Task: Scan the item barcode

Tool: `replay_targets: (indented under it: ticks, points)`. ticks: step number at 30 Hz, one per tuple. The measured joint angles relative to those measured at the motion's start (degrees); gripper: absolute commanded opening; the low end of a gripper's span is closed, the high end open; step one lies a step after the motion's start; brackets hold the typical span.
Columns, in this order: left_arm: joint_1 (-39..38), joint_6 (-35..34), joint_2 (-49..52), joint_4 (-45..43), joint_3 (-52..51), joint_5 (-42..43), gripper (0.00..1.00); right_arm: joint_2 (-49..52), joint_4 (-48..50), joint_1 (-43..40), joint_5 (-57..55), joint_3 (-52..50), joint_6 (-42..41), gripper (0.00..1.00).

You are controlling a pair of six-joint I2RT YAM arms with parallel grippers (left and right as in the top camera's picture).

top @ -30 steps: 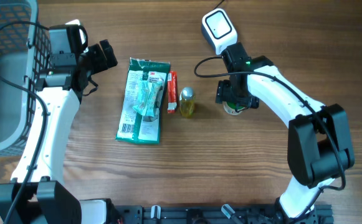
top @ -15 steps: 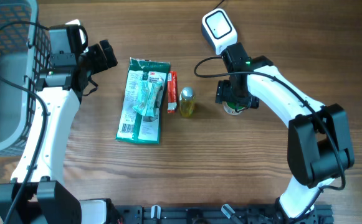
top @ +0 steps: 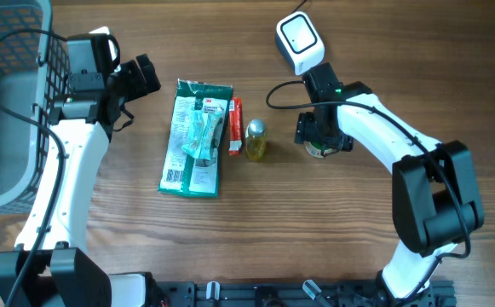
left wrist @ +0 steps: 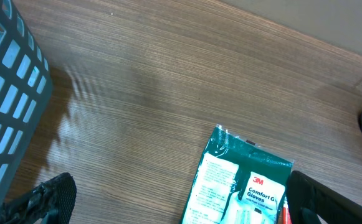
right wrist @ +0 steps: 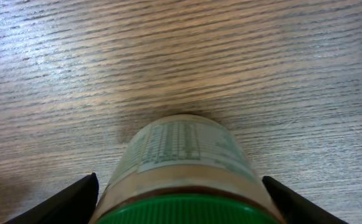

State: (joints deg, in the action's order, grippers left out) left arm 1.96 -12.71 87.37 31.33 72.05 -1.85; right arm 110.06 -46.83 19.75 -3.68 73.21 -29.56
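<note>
Green-lidded jar with a pale printed label (top: 316, 151) stands on the wooden surface (top: 315, 230) under the right gripper (top: 319, 141), near the white handheld scanner (top: 298, 39); I'd lift it and turn its label toward that. The grey mesh basket (top: 0, 128) looks empty. Left wrist: the left gripper (left wrist: 181, 208) gapes wide, holding nothing. Right wrist: fingers (right wrist: 75, 202) straddle the jar; its contents are hidden.

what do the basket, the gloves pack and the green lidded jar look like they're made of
basket: likely moulded plastic, matt grey, with open grid walls. gloves pack: thin plastic film, glossy, going by the creases and glare. jar: plastic or glass, hard to say under its paper-like printed label. Its lid looks like ribbed green plastic.
</note>
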Motion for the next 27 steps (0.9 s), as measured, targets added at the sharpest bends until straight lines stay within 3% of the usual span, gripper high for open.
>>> replay_targets:
  ticks: [2, 7, 11, 14, 18, 20, 21, 27]
  points:
    - [0.0, 0.0, 0.0, 0.0, 0.0, 0.0, 1.0, 0.0, -0.04, -0.63, -0.02, -0.02, -0.11, 0.68]
    - [0.0, 0.0, 0.0, 0.0, 0.0, 0.0, 1.0, 0.0, -1.77, -1.31, 0.81, 0.33, -0.37, 0.64]
    - [0.0, 0.0, 0.0, 0.0, 0.0, -0.02, 1.0, -0.17, -8.46, -1.86, 3.65, 2.43, -0.39, 0.6]
    - [0.0, -0.02, 0.0, 0.0, 0.0, 0.0, 1.0, -3.56, -11.98, -4.0, 10.47, 2.93, 1.42, 0.56]
    - [0.0, 0.0, 0.0, 0.0, 0.0, 0.0, 1.0, -10.97, -18.88, -7.28, 27.91, 3.74, 6.88, 0.51]
    - [0.0, -0.02, 0.0, 0.0, 0.0, 0.0, 1.0, -13.68, -22.6, -7.54, 35.76, 4.04, 9.16, 0.47]
    - [0.0, 0.0, 0.0, 0.0, 0.0, -0.02, 1.0, -14.6, -24.55, -7.52, 39.36, 4.13, 9.92, 0.39]
    - [0.0, 0.0, 0.0, 0.0, 0.0, 0.0, 1.0, -15.15, -32.68, -7.43, 47.01, 4.2, 7.74, 0.36]
